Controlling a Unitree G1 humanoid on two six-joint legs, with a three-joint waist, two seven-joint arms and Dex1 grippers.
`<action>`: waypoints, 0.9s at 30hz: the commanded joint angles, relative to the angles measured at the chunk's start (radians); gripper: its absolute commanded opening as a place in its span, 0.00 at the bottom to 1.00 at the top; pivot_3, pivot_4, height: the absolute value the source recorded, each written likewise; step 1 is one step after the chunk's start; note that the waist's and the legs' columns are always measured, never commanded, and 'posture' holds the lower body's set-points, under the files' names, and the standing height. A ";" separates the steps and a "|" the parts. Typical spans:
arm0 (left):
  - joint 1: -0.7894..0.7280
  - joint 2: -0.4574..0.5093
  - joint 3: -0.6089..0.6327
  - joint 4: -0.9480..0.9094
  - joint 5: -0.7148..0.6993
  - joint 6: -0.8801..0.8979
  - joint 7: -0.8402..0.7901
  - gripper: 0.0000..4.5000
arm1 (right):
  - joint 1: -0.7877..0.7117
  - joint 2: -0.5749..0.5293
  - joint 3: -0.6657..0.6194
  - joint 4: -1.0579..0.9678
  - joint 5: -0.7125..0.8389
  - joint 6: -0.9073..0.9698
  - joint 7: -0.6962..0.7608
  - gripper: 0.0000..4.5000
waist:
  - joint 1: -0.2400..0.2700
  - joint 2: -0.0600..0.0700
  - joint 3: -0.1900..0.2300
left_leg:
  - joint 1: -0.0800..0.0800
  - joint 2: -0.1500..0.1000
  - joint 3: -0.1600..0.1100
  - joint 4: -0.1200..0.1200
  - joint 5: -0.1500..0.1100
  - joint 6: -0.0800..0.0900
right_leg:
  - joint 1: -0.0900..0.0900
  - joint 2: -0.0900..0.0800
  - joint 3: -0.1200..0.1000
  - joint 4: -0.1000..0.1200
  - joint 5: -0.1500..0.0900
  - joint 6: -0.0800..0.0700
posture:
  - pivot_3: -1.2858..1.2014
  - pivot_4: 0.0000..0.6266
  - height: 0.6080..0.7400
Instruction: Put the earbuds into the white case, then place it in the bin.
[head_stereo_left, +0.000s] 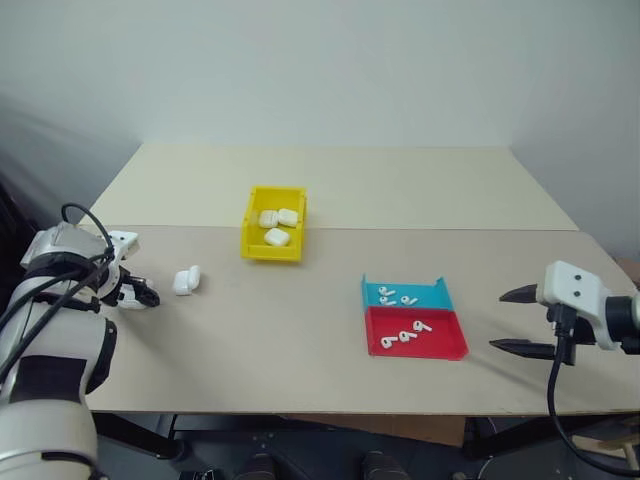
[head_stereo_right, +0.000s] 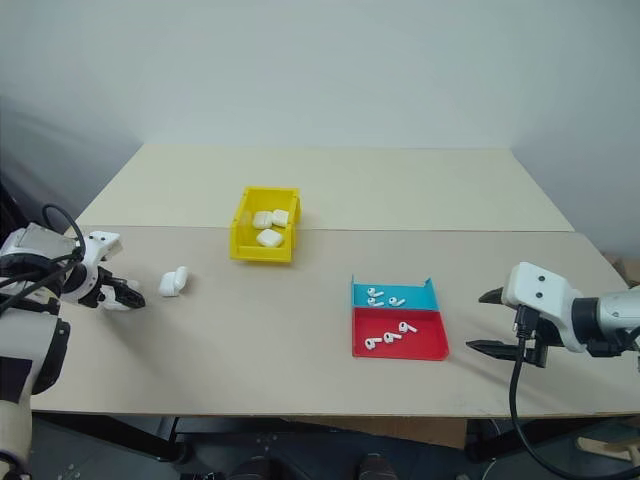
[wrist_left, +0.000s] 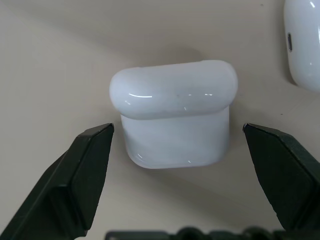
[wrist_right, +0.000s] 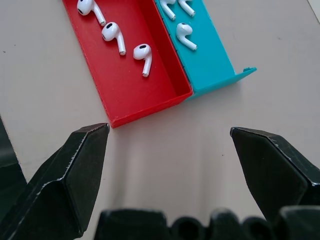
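Two pale beige tables (head_stereo_left: 330, 185) butted together — a plain white wall (head_stereo_left: 320, 70) behind them.

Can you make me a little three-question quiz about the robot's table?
1. True or false: the left gripper has its jaws open around a white case.
2. How many cases lie in the yellow bin? A) one B) three C) five
3. Fill in: the earbuds nearest the right gripper lie in the ___ half of the tray.

Key: 1 true; 2 B; 3 red.
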 joint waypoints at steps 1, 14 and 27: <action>-0.030 0.002 0.013 0.008 0.032 -0.013 0.011 1.00 | -0.004 -0.007 -0.043 -0.022 -0.002 0.005 -0.014 1.00 | 0.000 0.000 0.000 | 0.000 0.000 0.000 0.000 0.000 0.000 | 0.000 0.000 0.000 0.000 0.000 0.000 | 0.52 0.24 1.00; -0.015 -0.001 0.048 0.021 0.046 -0.015 0.029 0.62 | -0.006 -0.007 -0.032 -0.034 -0.004 0.002 -0.026 1.00 | -0.003 0.000 0.000 | 0.001 0.000 0.000 0.000 0.000 0.000 | 0.000 0.000 0.000 0.001 0.000 0.000 | 0.52 0.24 1.00; -0.046 0.097 0.064 -0.182 0.060 -0.046 -0.074 0.62 | -0.006 -0.006 -0.048 -0.031 -0.011 -0.008 -0.033 1.00 | -0.003 -0.001 0.000 | 0.000 0.000 0.000 0.000 0.000 0.000 | 0.000 0.000 0.000 0.000 0.000 0.000 | 0.52 0.24 1.00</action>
